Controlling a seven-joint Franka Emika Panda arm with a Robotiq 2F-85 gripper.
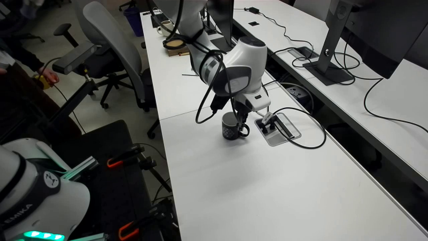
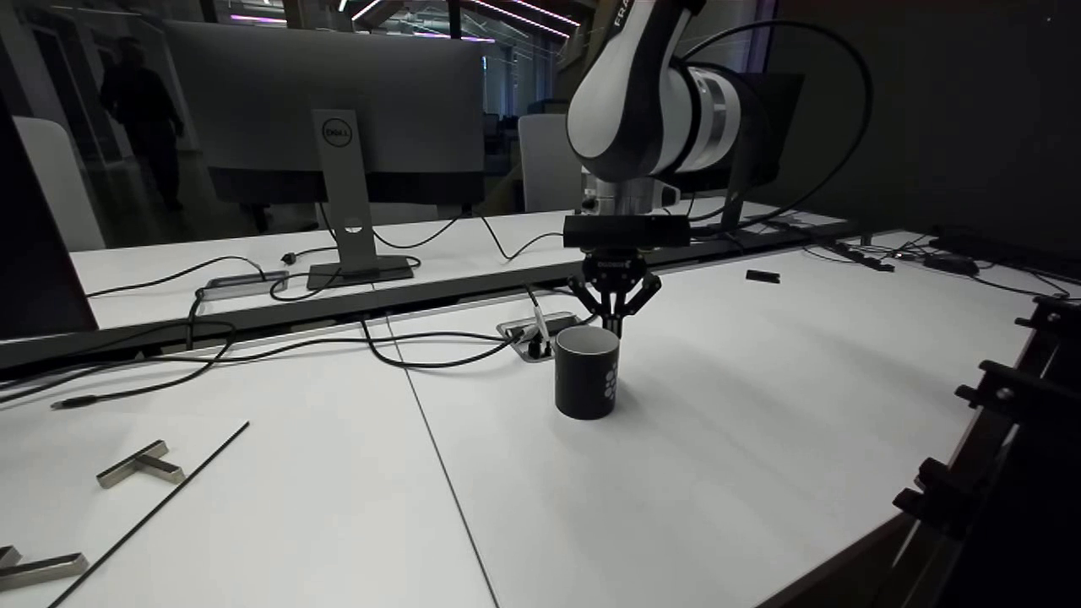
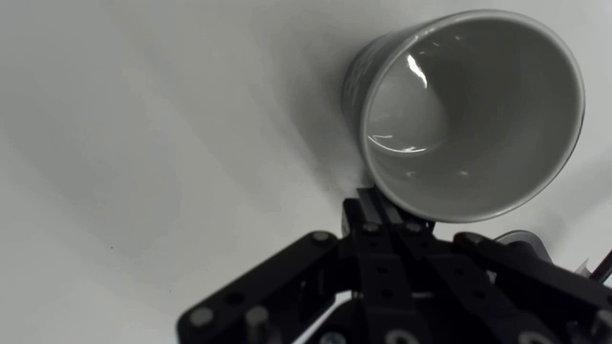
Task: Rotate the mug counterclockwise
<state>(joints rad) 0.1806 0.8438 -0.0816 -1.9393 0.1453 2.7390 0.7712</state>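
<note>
The dark grey-black mug stands upright on the white table, and it also shows in an exterior view. Its pale inside fills the upper right of the wrist view. Its loop handle points away from a patterned side. My gripper points down at the mug's handle side, its fingers nearly together with no handle between them, beside the mug's wall. The gripper also shows in both exterior views. The fingertips are partly hidden by the mug.
A recessed cable box with plugs and a looping black cable lies close beside the mug. A monitor stands on the desk across the gap. Metal T-shaped pieces lie on the table. A cable hangs from the arm near the mug.
</note>
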